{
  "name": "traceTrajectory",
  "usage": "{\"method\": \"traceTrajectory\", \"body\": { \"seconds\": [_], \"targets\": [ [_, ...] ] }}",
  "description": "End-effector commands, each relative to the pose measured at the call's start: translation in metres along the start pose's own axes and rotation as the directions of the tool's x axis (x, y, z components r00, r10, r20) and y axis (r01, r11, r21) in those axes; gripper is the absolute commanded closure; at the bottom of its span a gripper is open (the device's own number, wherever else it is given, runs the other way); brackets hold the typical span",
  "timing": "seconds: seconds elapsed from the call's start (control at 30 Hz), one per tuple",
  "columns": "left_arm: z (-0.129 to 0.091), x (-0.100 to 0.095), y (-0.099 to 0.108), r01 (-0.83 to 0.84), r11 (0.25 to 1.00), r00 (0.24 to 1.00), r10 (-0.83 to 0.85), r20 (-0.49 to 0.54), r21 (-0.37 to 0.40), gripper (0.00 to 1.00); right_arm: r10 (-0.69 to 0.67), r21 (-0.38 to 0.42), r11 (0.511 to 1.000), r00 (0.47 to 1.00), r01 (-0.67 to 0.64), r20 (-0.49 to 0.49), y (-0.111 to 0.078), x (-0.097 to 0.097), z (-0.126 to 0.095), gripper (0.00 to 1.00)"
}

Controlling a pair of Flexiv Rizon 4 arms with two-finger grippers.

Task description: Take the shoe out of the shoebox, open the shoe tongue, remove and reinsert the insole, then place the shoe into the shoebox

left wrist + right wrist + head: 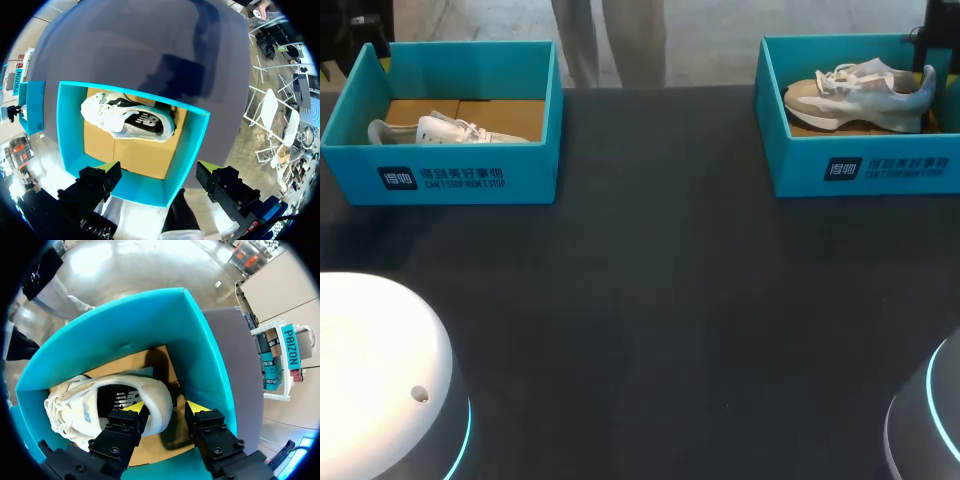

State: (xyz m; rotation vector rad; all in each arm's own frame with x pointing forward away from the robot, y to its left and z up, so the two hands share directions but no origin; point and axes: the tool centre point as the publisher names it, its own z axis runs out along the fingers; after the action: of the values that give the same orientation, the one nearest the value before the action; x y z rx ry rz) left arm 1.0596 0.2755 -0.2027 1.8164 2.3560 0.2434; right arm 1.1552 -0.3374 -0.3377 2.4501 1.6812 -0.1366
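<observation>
1. On the dark worktop [650,300], well apart: left shoebox [440,175] and right shoebox [860,170].
2. Inside each, one white shoe: left shoe [440,130], right shoe [860,95].
3. Right tool [166,407]: open, astride the right shoe's heel.
4. Left tool [157,170]: wide open above the left shoebox, empty.

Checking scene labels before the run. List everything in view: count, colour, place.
left shoebox: 1, teal with a brown floor, table's far left
right shoebox: 1, teal with a brown floor, table's far right
left shoe: 1, white with black, inside the left shoebox
right shoe: 1, white and beige, inside the right shoebox
table: 1, black, under both boxes
left arm base: 1, white with a cyan ring, near left corner
right arm base: 1, same colours, near right corner
left gripper: 1, black with yellow tips, fingers open, above the left shoebox's wall
right gripper: 1, black with yellow tips, fingers open astride the right shoe's heel; contact unclear
</observation>
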Motion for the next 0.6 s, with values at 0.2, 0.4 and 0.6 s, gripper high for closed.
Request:
{"method": "traceTrajectory", "body": {
  "seconds": [0.2,0.4,0.6],
  "targets": [
    [-0.001,0.0,0.0,0.0,1.0,1.0,0.0,-0.002,0.0,0.0,0.004,0.055,0.998,1.0,-0.004,0.01,0.007,0.004,0.019,0.54],
    [-0.001,0.0,0.0,0.0,1.0,1.0,0.0,-0.002,0.0,0.0,0.005,0.066,0.998,1.0,-0.006,0.012,0.008,0.008,0.026,0.54],
    [-0.001,0.0,0.0,0.0,1.0,1.0,0.0,-0.002,0.0,0.0,0.007,0.083,0.997,1.0,-0.009,0.023,0.005,0.007,0.037,0.55]
  ]
}}
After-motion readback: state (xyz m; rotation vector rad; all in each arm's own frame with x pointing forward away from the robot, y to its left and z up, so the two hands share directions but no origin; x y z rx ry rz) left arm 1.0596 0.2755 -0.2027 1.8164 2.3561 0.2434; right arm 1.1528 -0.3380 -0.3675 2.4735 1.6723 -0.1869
